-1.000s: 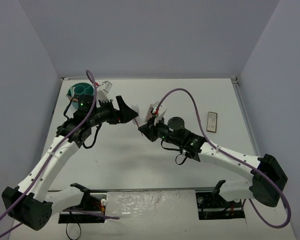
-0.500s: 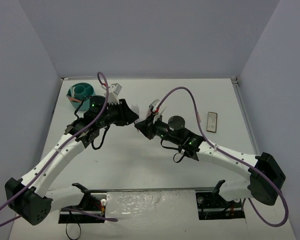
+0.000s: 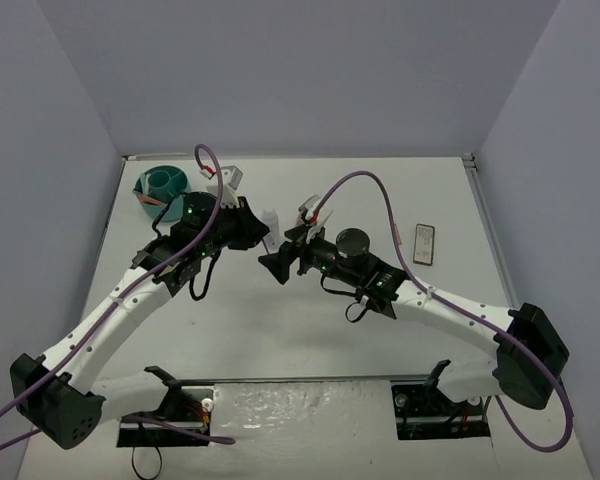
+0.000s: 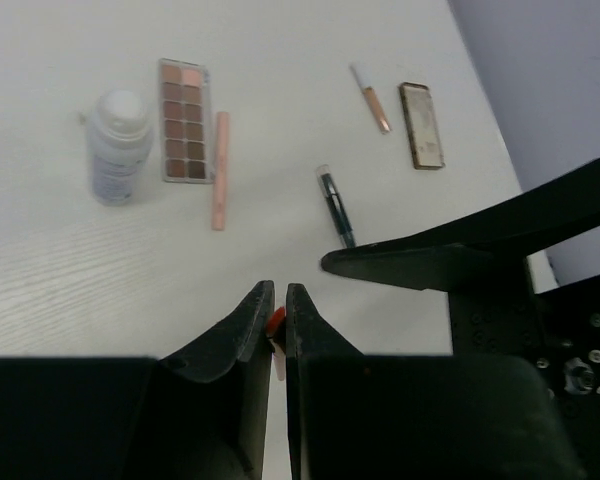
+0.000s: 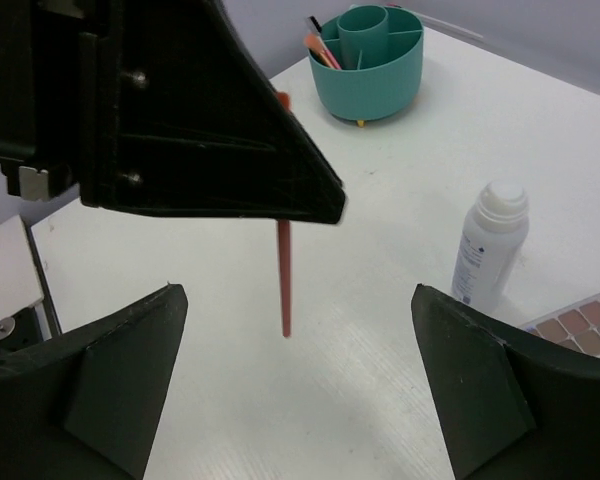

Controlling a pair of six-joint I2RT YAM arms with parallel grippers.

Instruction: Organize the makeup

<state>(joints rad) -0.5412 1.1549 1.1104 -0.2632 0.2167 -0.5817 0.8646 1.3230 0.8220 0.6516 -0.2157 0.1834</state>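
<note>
Left wrist view, closest first: the left claw [image 4: 278,292] is pinched shut on a thin red stick [image 4: 276,320] that hangs point-down from its fingers. Just right of it, the right claw [image 5: 298,300] gapes wide and holds nothing. The stick dangles in its gap, touching neither jaw.

My guess is the job now is getting that stick into the round teal divided tub [image 5: 368,60], behind the left claw by the table's far left corner. Keep the squeeze firm, lift clear of the right claw before turning, and keep the stick upright.

Ahead of the left claw lie a black pencil [image 4: 335,205], a pale pink stick [image 4: 220,170], a white bottle [image 4: 118,145] and a pinkish-brown rectangular palette [image 4: 185,120]. Furthest out, a small dark-framed compact [image 4: 421,138] sits close to the white table [image 4: 280,60] edge. There seems to be decent swing room toward the tub, though the walls crowd it.
</note>
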